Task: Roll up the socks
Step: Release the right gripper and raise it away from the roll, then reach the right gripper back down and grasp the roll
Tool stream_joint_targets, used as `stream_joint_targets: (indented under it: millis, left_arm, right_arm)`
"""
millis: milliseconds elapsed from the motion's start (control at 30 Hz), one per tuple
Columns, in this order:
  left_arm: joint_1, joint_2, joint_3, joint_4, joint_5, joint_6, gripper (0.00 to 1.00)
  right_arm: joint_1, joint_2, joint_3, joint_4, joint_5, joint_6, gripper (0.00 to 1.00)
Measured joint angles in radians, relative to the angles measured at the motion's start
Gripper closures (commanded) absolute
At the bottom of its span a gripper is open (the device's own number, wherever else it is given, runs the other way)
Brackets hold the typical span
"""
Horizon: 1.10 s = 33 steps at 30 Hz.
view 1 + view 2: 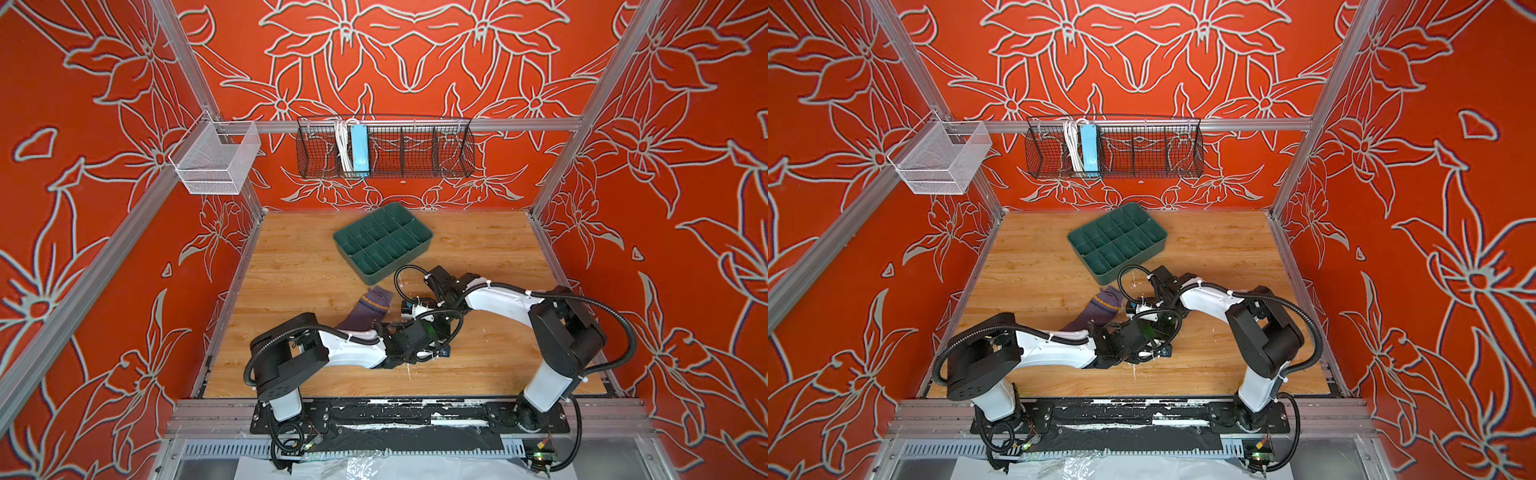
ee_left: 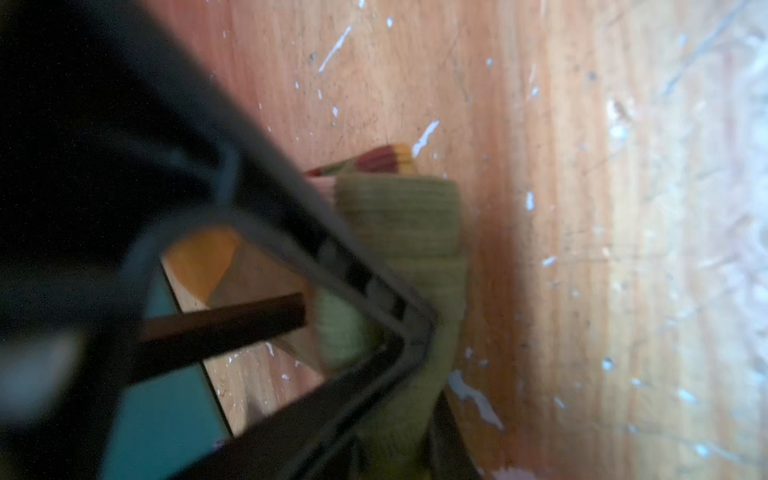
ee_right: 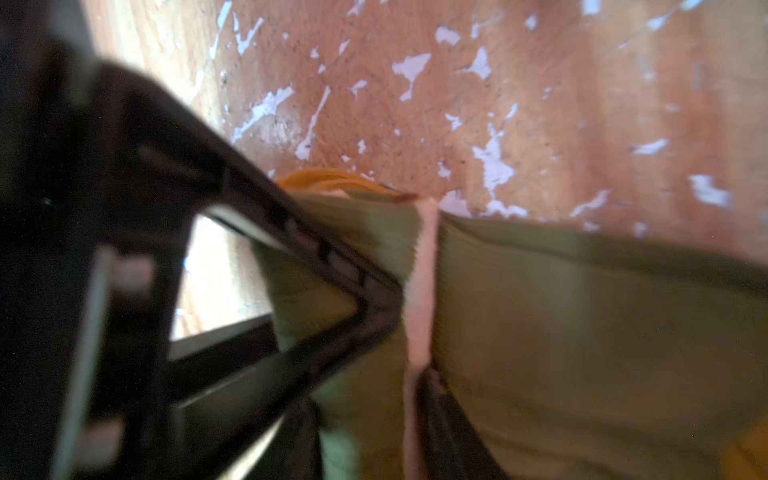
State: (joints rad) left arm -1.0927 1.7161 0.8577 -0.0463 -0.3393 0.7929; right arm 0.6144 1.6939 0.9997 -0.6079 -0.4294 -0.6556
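The olive-green ribbed sock (image 2: 403, 220), one end rolled, lies on the scuffed wooden surface (image 1: 291, 266), hidden from above by both wrists. The left tool (image 2: 428, 374) is clamped on it beside the roll. The right tool (image 3: 411, 340) straddles its fabric, jaws slightly apart, grip unclear. In both top views the purple ribbed sock (image 1: 365, 309) (image 1: 1100, 307) lies free at the tools' 10 o'clock, its long axis running from cuff at 1 o'clock to foot at 7.

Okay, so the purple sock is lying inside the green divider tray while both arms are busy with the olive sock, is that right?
Not quite. The purple sock is not inside the green divider tray; it lies on the wooden table in front of it, as both top views show. Both arms are indeed busy with the olive sock.
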Motion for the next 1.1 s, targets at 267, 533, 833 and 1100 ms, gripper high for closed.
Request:
stream_joint_targets:
  millis: [267, 533, 833, 1100]
  left_arm:
    - [0.002, 0.048, 0.135, -0.237, 0.039, -0.075, 1.0]
    - [0.064, 0.195, 0.418, -0.563, 0.198, -0.193, 1.0]
    - [0.209, 0.293, 0.588, -0.759, 0.526, -0.248, 0.99]
    - [0.291, 0.43, 0.744, -0.937, 0.813, -0.164, 0.97]
  right_arm:
    - [-0.196, -0.22, -0.1, 0.169, 0.255, 0.188, 0.42]
    - [-0.393, -0.489, -0.102, 0.275, 0.52, 0.423, 0.37]
    - [-0.381, -0.969, -0.179, 0.239, 0.38, 0.445, 0.37]
    - [-0.058, -1.037, -0.245, -0.039, 0.198, 0.185, 0.36]
